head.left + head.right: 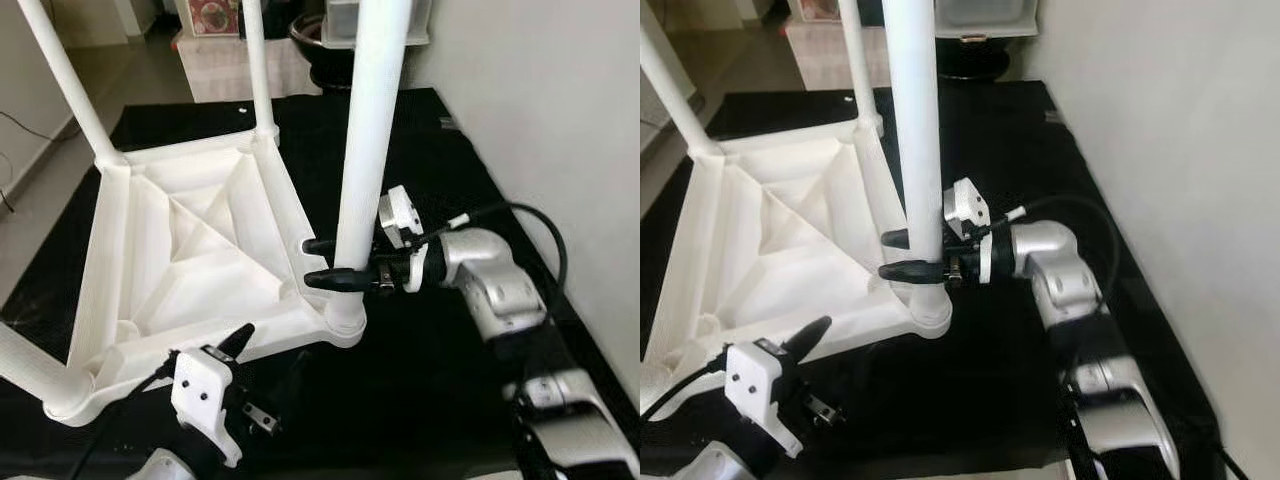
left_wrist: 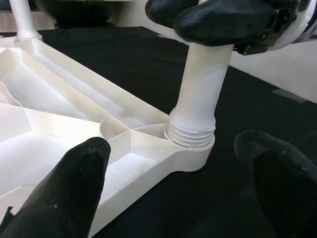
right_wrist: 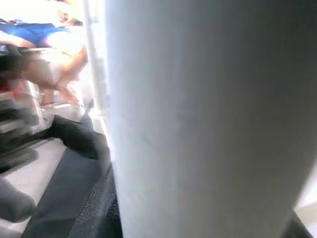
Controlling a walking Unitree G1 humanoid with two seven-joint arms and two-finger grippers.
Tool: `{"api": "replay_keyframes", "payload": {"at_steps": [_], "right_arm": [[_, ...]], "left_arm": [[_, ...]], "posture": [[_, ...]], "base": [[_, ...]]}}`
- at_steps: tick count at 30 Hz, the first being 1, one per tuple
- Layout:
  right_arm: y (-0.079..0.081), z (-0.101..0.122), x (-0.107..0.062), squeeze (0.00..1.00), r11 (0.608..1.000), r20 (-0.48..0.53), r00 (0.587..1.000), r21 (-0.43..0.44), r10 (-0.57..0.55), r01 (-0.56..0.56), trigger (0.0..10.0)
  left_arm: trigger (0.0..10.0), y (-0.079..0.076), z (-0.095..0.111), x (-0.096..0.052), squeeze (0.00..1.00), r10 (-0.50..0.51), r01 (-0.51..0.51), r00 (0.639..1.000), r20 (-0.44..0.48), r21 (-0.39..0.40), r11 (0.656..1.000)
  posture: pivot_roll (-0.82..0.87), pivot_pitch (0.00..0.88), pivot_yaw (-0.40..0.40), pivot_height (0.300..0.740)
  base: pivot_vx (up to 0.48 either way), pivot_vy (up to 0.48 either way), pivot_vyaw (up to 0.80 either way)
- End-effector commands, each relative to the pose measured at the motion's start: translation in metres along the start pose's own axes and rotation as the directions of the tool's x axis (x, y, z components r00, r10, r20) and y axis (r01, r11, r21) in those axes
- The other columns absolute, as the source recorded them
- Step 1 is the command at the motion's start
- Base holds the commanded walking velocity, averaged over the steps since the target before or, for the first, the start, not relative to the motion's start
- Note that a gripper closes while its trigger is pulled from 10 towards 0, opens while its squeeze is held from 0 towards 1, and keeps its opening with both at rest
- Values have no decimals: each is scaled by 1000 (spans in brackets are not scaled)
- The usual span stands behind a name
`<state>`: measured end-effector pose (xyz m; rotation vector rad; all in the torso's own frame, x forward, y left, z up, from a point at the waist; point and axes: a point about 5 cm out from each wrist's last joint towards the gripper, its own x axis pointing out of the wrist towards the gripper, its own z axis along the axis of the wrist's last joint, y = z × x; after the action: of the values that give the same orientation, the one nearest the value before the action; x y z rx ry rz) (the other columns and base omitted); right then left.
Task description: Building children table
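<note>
A white plastic children's table (image 1: pixel 190 250) lies upside down on a black mat (image 1: pixel 430 170), legs pointing up. My right gripper (image 1: pixel 318 262) is shut on the near right leg (image 1: pixel 365 130) just above its threaded socket (image 2: pixel 190 136), one black finger on each side. That leg looms close in the right wrist view (image 3: pixel 198 119). My left gripper (image 1: pixel 272 350) hovers open at the table's front edge, left of that corner socket, holding nothing. Its two black fingertips (image 2: pixel 64 193) frame the corner in the left wrist view.
Three other legs stand at the back left (image 1: pixel 65 80), the back (image 1: pixel 258 65) and the front left (image 1: pixel 25 365). A white wall (image 1: pixel 560 120) runs along the right. A dark bowl (image 1: pixel 320 45) and a white box sit behind the mat. Bare floor (image 1: pixel 40 190) lies to the left.
</note>
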<state>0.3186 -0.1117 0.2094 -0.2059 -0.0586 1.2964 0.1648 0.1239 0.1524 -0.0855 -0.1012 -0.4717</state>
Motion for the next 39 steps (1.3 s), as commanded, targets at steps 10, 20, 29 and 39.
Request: {"api": "replay_keyframes", "payload": {"at_steps": [10, 20, 29, 39], "right_arm": [[31, -23, 1, 0, 704, -141, 699, 25, -701, 710, 0], [29, -6, 24, 1000, 879, -8, 884, 108, -466, 465, 10000], [5, 12, 13, 1000, 978, 64, 976, 50, -207, 204, 10000], [-26, 22, 8, 0, 991, 44, 992, 50, 121, -123, 10000]], "left_arm": [[10000, 2, -5, -2, 0, -9, 9, 999, -32, 4, 1000], [10000, 2, -5, -3, 0, -10, 10, 999, -32, 3, 1000], [10000, 2, -5, -2, 0, -11, 11, 1000, -28, 0, 1000], [10000, 1, -4, -1, 0, -13, 13, 1000, -25, -3, 1000]], "posture": [[25, 126, 8, 740], [23, 128, 3, 740], [28, 129, 9, 740], [42, 134, 10, 740]], "base": [[0, 0, 0], [0, 0, 0], [0, 0, 0], [0, 0, 0]]}}
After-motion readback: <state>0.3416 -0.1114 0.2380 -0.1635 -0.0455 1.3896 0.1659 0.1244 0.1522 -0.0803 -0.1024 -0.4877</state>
